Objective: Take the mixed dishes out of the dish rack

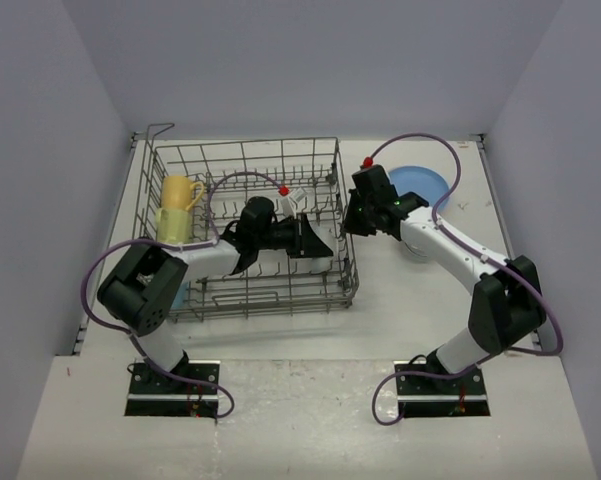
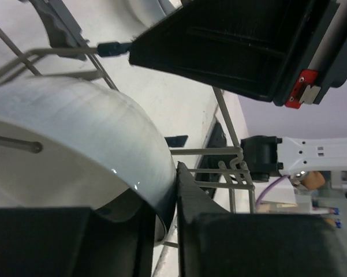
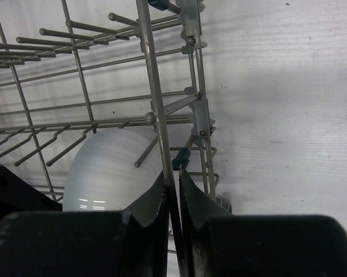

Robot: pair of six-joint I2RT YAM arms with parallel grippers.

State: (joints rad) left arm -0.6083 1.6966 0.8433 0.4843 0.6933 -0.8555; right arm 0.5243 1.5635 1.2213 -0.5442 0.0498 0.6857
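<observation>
The grey wire dish rack [image 1: 180, 160] stands left of centre. My left gripper [image 1: 318, 244] reaches into its right end and is shut on the rim of a white bowl [image 1: 321, 264]. In the left wrist view the bowl's wall [image 2: 92, 144] sits between the jaws of the left gripper [image 2: 161, 213]. My right gripper [image 1: 352, 222] is shut on a wire of the rack's right wall. The right wrist view shows the right gripper [image 3: 172, 184] pinching that rack wire [image 3: 156, 98], with the bowl [image 3: 104, 167] just inside. A yellow mug and a yellow-green mug sit one behind the other at the rack's left end.
A blue plate [image 1: 420, 183] lies on the table to the right of the rack, behind my right arm. A light-blue object [image 1: 180, 296] shows at the rack's near left corner, partly hidden by my left arm. Grey walls close in the table at the left, back and right.
</observation>
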